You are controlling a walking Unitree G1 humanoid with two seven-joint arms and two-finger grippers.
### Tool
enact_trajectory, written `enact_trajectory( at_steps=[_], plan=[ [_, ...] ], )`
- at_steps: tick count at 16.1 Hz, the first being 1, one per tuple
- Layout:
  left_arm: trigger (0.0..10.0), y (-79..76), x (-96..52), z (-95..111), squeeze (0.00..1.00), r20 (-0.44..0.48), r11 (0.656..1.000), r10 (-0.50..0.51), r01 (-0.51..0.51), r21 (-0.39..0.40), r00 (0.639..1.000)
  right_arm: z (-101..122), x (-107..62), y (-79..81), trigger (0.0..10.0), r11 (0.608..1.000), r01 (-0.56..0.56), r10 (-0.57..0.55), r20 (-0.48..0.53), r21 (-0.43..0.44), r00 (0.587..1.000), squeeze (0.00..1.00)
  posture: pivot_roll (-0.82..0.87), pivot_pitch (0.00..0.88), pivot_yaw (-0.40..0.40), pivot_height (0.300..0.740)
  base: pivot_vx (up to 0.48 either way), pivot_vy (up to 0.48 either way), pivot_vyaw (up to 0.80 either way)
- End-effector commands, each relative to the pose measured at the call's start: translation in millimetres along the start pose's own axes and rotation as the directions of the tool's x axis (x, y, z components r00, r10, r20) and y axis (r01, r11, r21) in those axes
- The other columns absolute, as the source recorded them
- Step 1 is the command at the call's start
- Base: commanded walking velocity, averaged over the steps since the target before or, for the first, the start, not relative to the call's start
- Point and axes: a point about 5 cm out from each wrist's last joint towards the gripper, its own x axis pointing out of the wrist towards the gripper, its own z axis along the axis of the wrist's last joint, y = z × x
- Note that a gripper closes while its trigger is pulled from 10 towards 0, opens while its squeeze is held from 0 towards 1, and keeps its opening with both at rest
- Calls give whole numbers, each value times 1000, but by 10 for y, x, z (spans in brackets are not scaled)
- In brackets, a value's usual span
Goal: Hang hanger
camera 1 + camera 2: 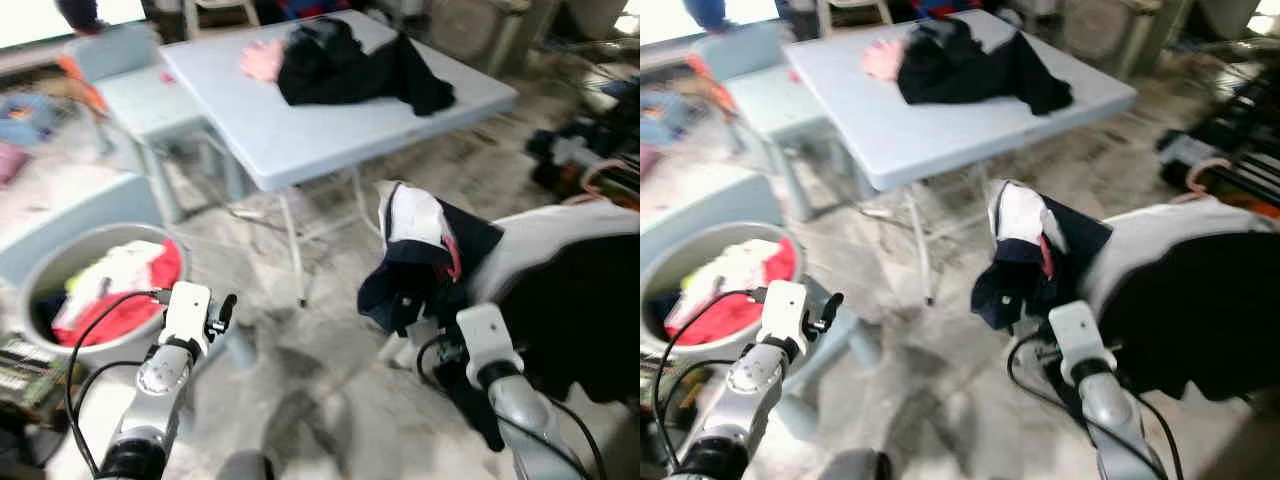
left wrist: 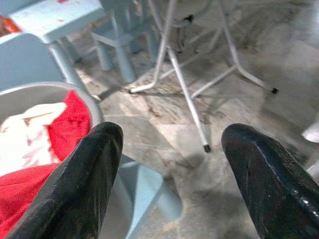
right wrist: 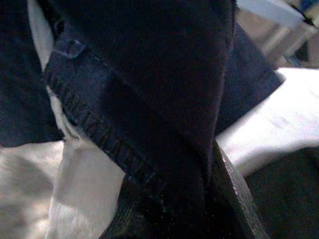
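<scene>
1. The right gripper (image 1: pixel 425 330) is up in front of the robot, buried in a dark navy garment (image 1: pixel 425 265) with a white lining, and a pink bit that may be the hanger (image 1: pixel 455 258) peeks out at the collar. That is as much of the hanger as I can make out.
2. The right wrist view is mostly dark cloth (image 3: pixel 164 89) between two black fingers (image 3: pixel 234 199); whether those fingers are clenched on anything, I cannot tell.
3. The left gripper (image 1: pixel 222 312) hovers low beside a grey laundry basket (image 1: pixel 60 255) of red and white clothes (image 1: pixel 120 295), fingers (image 2: pixel 79 189) spread wide and grasping nothing.
4. Beyond stands a pale folding table (image 1: pixel 330 130) with a black garment (image 1: pixel 350 65) heaped on it.
5. No rail or hook is plain to see, though more clothes (image 1: pixel 570 290) hang just right of the load.
6. My judgement: carrying stage, early on. To do it well, keep the load high off the floor, find the rail first, and present the hook squarely so the cloth does not snag.
</scene>
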Motion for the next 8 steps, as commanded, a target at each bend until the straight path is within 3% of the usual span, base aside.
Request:
enact_trajectory(
  at_steps=[1, 4, 7, 8],
  plan=[
    [10000, -58, 21, 47, 0, 18, 1000, -19, 19, 16, 1000, 157, -1, 9, 10000, 999, -33, 34, 91, -4, 995, 0, -78, 0, -15, 740, 0, 0, 719],
    [10000, -83, 30, 51, 0, 20, 999, -31, 31, 34, 999, 271, 65, 74, 10000, 990, -139, 139, 136, -5, 981, 0, -80, 0, -13, 740, 0, 0, 0],
    [10000, -93, 32, 60, 0, 22, 998, -39, 38, 53, 999, 359, 154, 104, 10000, 972, -234, 227, 147, 31, 963, 0, -73, 0, -13, 740, 0, 0, 656],
    [10000, -92, 32, 62, 0, 23, 997, -41, 39, 60, 999, 450, 169, 164, 10000, 942, -336, 330, 167, 6, 929, 0, -74, 0, -12, 740, 0, 0, 587]
  ],
)
